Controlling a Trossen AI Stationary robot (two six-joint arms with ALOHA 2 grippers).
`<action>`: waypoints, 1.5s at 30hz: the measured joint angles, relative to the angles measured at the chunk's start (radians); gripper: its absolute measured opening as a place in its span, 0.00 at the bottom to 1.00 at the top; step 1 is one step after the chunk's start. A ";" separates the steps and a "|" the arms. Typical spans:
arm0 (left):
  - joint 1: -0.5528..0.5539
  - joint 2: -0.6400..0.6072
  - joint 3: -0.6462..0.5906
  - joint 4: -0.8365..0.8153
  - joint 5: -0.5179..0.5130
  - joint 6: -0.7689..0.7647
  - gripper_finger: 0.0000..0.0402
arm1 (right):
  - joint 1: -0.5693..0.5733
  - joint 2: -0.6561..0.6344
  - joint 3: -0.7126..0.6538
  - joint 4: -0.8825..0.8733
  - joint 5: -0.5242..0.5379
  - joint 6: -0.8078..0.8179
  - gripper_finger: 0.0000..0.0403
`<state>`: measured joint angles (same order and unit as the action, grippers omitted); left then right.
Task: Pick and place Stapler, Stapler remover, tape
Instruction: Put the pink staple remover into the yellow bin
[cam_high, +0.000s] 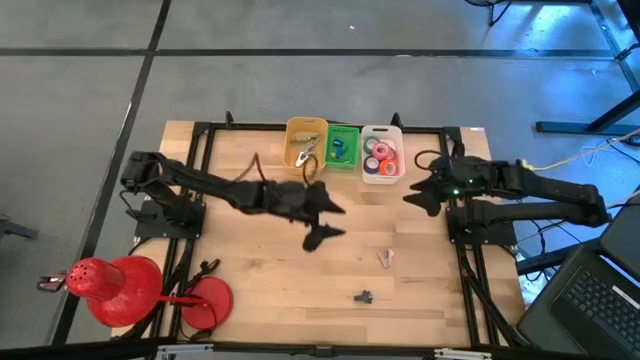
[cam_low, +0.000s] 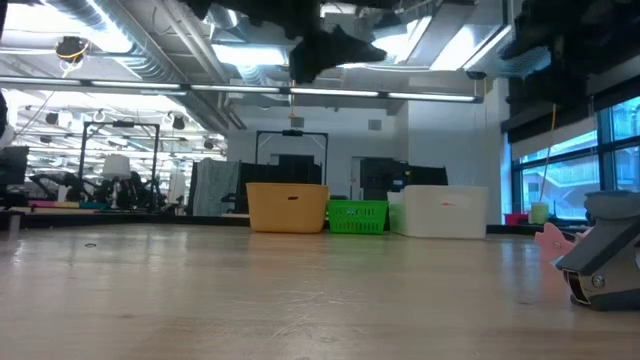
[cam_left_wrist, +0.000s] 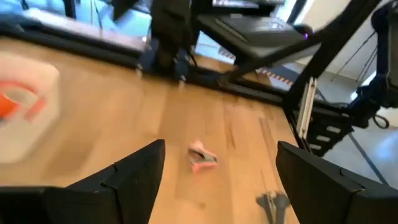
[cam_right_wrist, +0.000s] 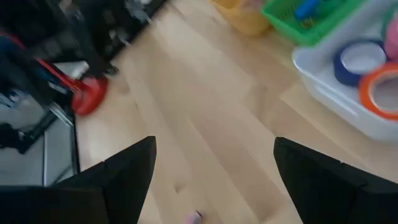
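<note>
Three bins stand in a row at the table's far edge: a yellow one (cam_high: 306, 143), a green one (cam_high: 342, 147) with a blue thing in it, and a white one (cam_high: 382, 153) holding tape rolls (cam_high: 380, 155), also seen as tape rolls (cam_right_wrist: 357, 59) in the right wrist view. A small pink piece (cam_high: 386, 258) and a small dark grey piece (cam_high: 363, 296) lie on the wood at the near right; which is the stapler and which the stapler remover I cannot tell. My left gripper (cam_high: 325, 222) hangs open over the table's middle. My right gripper (cam_high: 420, 190) stands open, drawn back at the right side.
Big red round things (cam_high: 110, 285) stand at the near left corner. Black frame rails (cam_high: 465, 250) run along both sides of the table. A laptop (cam_high: 600, 300) sits off the right edge. Bare wood lies between the bins and the two small pieces.
</note>
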<state>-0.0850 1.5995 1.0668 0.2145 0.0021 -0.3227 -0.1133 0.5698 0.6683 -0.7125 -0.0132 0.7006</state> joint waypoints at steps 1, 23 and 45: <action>-0.019 0.022 0.000 0.015 -0.013 -0.012 0.73 | 0.007 0.000 -0.003 0.028 0.007 -0.001 0.81; -0.155 0.290 -0.001 0.250 -0.036 -0.196 0.73 | 0.436 0.188 -0.004 -0.069 0.308 0.480 0.76; -0.101 0.296 -0.002 0.314 -0.046 -0.221 0.73 | 0.762 0.677 -0.004 0.092 0.312 1.058 0.62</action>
<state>-0.1864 1.8954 1.0653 0.5284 -0.0442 -0.5436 0.6482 1.2464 0.6640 -0.6203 0.2983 1.7586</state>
